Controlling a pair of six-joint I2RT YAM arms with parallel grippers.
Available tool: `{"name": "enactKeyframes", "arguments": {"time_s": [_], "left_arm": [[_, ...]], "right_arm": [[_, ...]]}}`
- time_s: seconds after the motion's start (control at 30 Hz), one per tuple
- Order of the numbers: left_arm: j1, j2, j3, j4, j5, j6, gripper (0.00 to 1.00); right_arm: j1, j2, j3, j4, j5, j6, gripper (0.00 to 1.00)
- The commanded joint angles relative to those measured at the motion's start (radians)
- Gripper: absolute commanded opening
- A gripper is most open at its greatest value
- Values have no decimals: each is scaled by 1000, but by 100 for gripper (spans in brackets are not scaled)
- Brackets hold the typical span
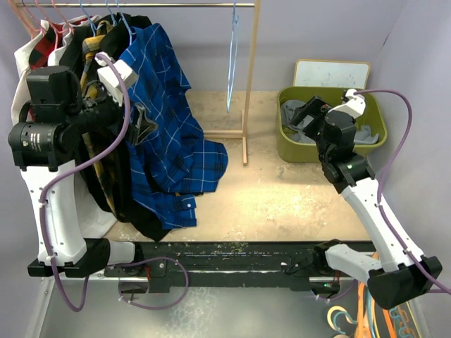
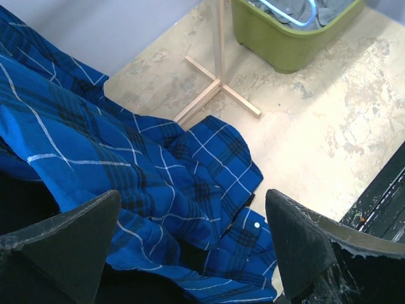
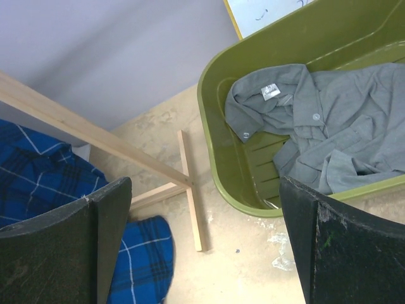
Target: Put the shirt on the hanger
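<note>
Gaping wide, empty — right jaws over shirt in tub | left jaws over blue checked shirt

blue checked shirt hangs at the rack's left end, hem spilling onto the bench | wooden rack upright at the back, cross foot on the bench | green bin far right | whiteboard just behind it

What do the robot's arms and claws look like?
The left arm and right arm have white shells with bulky black joints. A purple cable loops loosely along each. The left gripper and right gripper each end in two flat, black, wedge-shaped fingers, edges scuffed.
</note>
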State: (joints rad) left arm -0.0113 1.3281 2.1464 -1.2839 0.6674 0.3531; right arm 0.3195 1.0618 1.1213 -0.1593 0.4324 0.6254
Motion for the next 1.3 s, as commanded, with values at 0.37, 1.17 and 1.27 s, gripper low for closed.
{"name": "enactKeyframes", "arguments": {"time_s": [0.37, 1.17, 1.27], "left_arm": [[-53, 58, -6, 69, -28, -27, 99], [-53, -117, -385, 82, 26, 30, 99], [-53, -126, -404, 85, 18, 33, 99]], "right_arm": [[-189, 291, 252, -117, 123, 8, 98], [-215, 499, 440, -860, 518, 469, 99], [-217, 499, 405, -861, 537, 476, 99]]}}
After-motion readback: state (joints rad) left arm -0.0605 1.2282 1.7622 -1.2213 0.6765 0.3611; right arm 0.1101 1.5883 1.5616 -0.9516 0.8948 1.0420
